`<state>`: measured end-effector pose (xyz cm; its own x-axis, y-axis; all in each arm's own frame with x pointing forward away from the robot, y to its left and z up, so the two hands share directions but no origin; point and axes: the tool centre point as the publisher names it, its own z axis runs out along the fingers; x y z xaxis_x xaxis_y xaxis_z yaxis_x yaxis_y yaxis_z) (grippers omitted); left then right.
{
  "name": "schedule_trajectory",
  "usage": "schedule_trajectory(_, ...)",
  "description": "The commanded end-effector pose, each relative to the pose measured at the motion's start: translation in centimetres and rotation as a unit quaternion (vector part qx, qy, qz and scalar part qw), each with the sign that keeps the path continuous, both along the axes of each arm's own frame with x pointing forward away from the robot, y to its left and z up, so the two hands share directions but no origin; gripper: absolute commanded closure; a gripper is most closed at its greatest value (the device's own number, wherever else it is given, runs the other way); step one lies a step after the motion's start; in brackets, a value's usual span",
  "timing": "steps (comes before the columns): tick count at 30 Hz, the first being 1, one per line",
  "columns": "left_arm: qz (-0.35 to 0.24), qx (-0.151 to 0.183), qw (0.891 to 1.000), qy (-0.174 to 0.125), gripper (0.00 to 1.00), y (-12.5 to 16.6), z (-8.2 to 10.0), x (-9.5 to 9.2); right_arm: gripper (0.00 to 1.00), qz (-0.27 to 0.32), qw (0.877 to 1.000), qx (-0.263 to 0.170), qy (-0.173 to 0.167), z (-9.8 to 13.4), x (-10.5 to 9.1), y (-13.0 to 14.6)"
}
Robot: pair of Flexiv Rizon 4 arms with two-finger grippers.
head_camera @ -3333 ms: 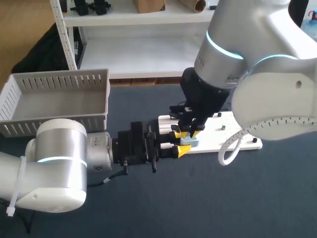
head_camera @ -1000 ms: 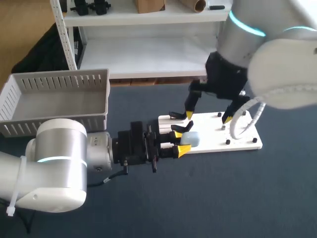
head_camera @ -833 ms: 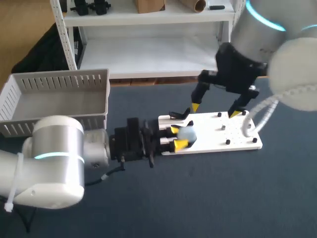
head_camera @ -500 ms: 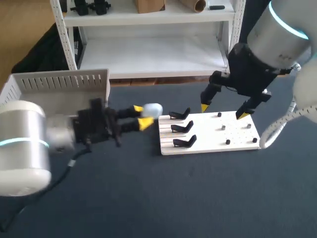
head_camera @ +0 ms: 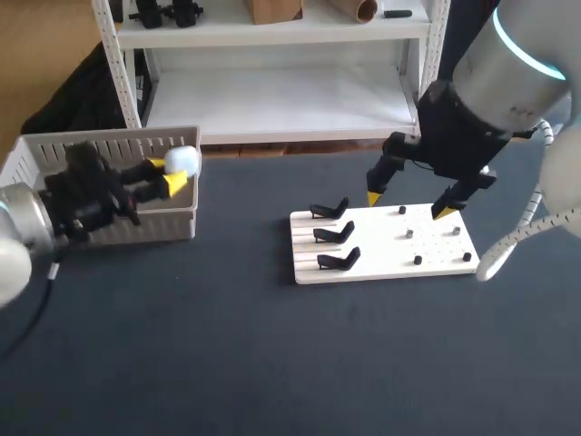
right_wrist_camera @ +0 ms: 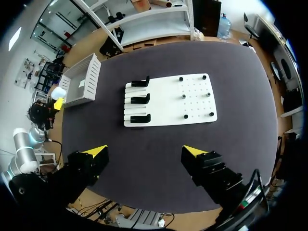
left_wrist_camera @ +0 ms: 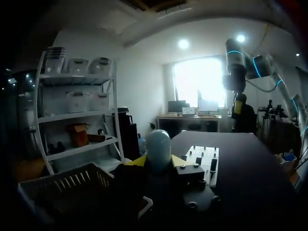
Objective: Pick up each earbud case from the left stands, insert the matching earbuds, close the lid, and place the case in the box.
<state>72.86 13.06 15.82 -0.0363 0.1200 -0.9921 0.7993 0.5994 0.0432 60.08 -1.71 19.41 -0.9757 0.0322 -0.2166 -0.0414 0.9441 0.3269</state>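
The left pincer (head_camera: pixel 171 174) pinches the pale blue earbud case (head_camera: pixel 182 160) above the right front corner of the box (head_camera: pixel 109 145), at ten o'clock on the table (head_camera: pixel 272 363). The right pincer (head_camera: pixel 408 204) hangs spread wide over the white board (head_camera: pixel 381 259) at two o'clock, with three black stands (head_camera: pixel 331 234) along the board's nine o'clock side.

Dark matte desk (head_camera: pixel 272 363), white shelf unit (head_camera: pixel 290 95) right behind its far edge, tan wood floor (head_camera: pixel 41 41) off to one side; left wrist view shows white walls (left_wrist_camera: pixel 139 82), a bright window (left_wrist_camera: pixel 199 79) at the far end, two round ceiling lights (left_wrist_camera: pixel 183 44) on.
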Motion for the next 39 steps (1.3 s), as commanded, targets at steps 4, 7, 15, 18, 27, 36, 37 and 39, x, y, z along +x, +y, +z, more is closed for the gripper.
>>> schedule_trajectory(4,0.219,0.022,0.975,0.017,1.00,1.7,-1.3,5.3,0.00,-0.003,1.000,0.000,-0.004,0.0,-0.3,-0.1)
schedule_trajectory(7,0.232,0.019,0.972,0.041,1.00,3.0,-3.0,7.6,0.00,-0.003,1.000,0.000,-0.004,0.0,-0.3,-0.1)
schedule_trajectory(15,0.265,0.021,0.962,0.063,1.00,5.9,-5.8,10.7,0.00,-0.003,1.000,0.000,-0.004,0.0,-0.3,-0.1)
schedule_trajectory(18,0.275,0.027,0.959,0.063,1.00,7.0,-6.1,10.9,0.00,-0.003,1.000,0.000,-0.004,0.0,-0.3,-0.1)
schedule_trajectory(27,0.290,0.055,0.954,0.059,0.00,9.1,-5.8,10.0,0.00,-0.003,1.000,0.000,-0.004,0.0,-0.3,-0.1)
schedule_trajectory(36,0.290,0.074,0.954,0.027,0.00,8.9,-4.1,8.1,0.00,-0.003,1.000,0.000,-0.004,0.0,-0.3,-0.1)
schedule_trajectory(37,0.292,0.072,0.954,0.023,0.00,8.8,-3.8,7.7,0.00,-0.003,1.000,0.000,-0.004,0.0,-0.3,-0.1)
schedule_trajectory(39,0.291,0.062,0.955,0.013,0.00,8.4,-3.5,7.0,0.00,-0.003,1.000,0.000,-0.004,0.0,-0.3,-0.1)
